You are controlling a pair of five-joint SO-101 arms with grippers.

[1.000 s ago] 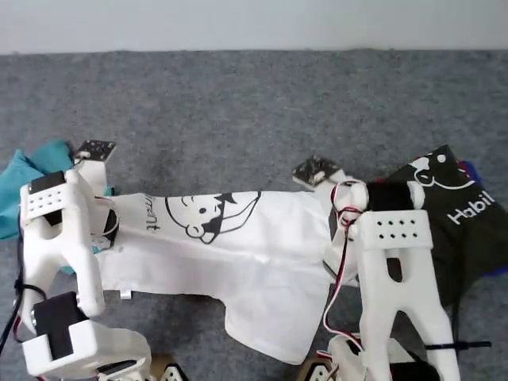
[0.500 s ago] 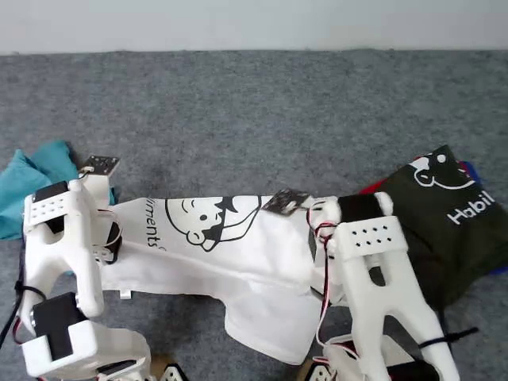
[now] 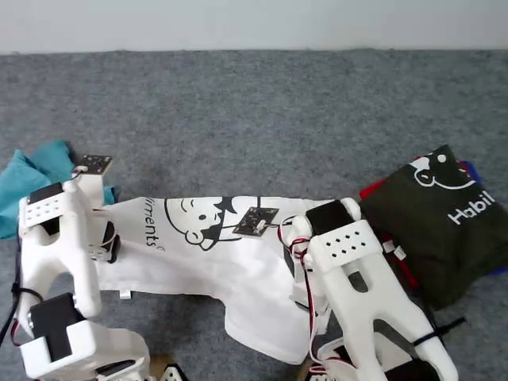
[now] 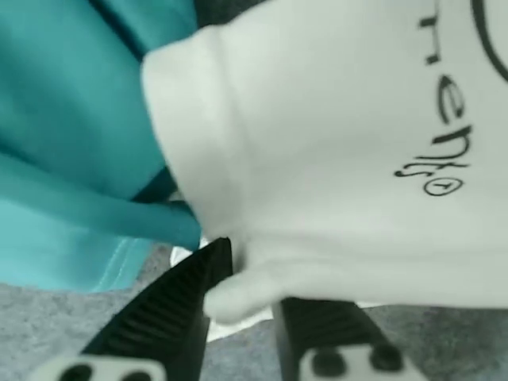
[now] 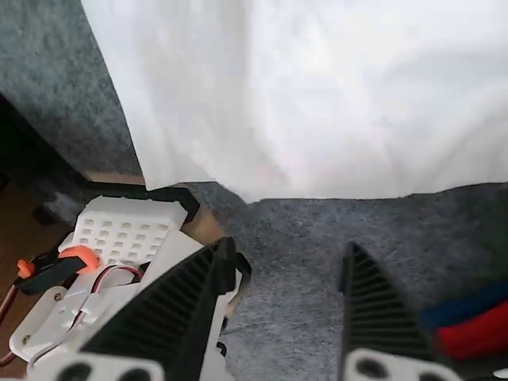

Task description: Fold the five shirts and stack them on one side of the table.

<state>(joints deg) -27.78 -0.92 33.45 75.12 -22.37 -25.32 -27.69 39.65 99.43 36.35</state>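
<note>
Over the last second the right arm [image 3: 345, 246] has swung leftward, away from the folded black shirt with white print [image 3: 432, 226] and in to the right end of the white cotton shirt with a black cartoon print [image 3: 230, 266]. The left arm [image 3: 59, 246] has barely shifted, though a little more of the lettering at its end of that shirt now shows.

In the high view, the white shirt lies folded in half lengthwise across the near part of the grey felt-covered bench [image 3: 278, 111], between the two arms. A crumpled teal shirt [image 3: 36, 171] lies at its left end. At the right, the black shirt rests on red cloth [image 3: 371, 190] and blue cloth [image 3: 468, 168].

In the left wrist view, the left claw [image 4: 246, 278] is opening to let go of a bunched edge of the white shirt, with the teal shirt just beside it.

In the right wrist view, the right claw [image 5: 287, 254] has its jaws apart with nothing between them. It hangs over bare bench just off the white shirt's hem.

The right arm looks to be repositioning for a fresh grip, and the white shirt's fold has already begun.
</note>
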